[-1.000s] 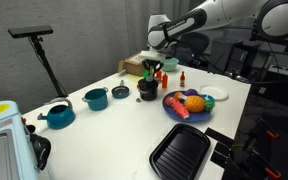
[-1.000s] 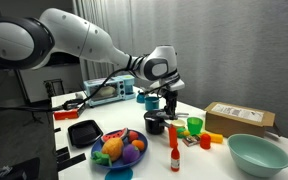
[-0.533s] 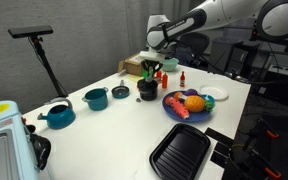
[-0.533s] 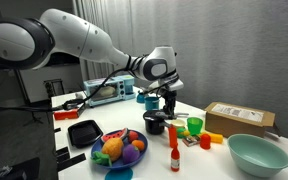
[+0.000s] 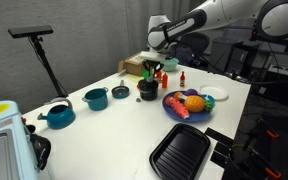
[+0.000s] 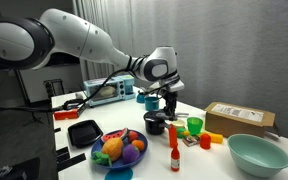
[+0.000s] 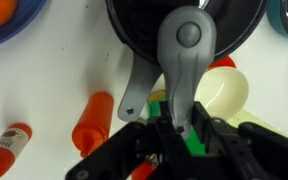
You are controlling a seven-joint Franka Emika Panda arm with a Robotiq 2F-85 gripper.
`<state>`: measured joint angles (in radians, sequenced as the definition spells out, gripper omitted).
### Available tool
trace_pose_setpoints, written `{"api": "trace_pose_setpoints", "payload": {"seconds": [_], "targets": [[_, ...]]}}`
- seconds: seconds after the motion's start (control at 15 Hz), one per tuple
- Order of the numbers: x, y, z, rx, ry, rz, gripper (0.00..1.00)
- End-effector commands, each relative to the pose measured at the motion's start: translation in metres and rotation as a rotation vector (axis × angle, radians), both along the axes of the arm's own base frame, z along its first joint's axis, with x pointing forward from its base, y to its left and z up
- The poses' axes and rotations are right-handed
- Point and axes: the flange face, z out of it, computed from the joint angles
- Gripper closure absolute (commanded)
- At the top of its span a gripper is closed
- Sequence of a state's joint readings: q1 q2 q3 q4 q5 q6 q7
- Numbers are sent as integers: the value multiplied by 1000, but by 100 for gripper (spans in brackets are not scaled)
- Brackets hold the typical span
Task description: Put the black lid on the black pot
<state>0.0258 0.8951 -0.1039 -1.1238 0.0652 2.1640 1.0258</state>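
While the white table (image 5: 104,138) carries everything else, the robot arm (image 5: 209,20) reaches in over its far side, seen in both exterior views. The gripper (image 5: 152,70) hangs straight above the black pot (image 5: 147,91), holding the black lid by its handle.

A black tray (image 5: 180,152) lies at the near edge of the table in an exterior view, well apart from the pot. A blue plate (image 5: 174,110) heaped with toy fruit sits just beside the pot. In an exterior view a teal bowl (image 6: 256,153) and a cardboard box (image 6: 239,118) stand further off.

A teal pot and a teal kettle stand in a row to one side of the black pot. Between the closer of them and the black pot lies a small teal pan with a dark inside. It rests flat on the table, apart from both and not on the pot.

In the wrist view the black pot (image 7: 134,25) fills the top of the picture, and black fingers (image 7: 189,75) reach up to the lid's grey handle. They stand a little apart, and the handle can be seen held between them.

A green cup (image 6: 194,126) stands near the pot, and a red bottle (image 6: 172,158) stands upright near the plate.
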Motion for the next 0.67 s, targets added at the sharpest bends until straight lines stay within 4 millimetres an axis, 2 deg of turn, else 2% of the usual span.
{"api": "trace_pose_setpoints", "payload": {"seconds": [0.0, 0.47, 0.53, 0.6], "targets": [[-2, -8, 2, 22, 12, -56, 93], [-4, -14, -6, 64, 34, -104, 93], [-4, -14, -6, 67, 36, -111, 57], [-4, -14, -4, 65, 37, -117, 47]]}}
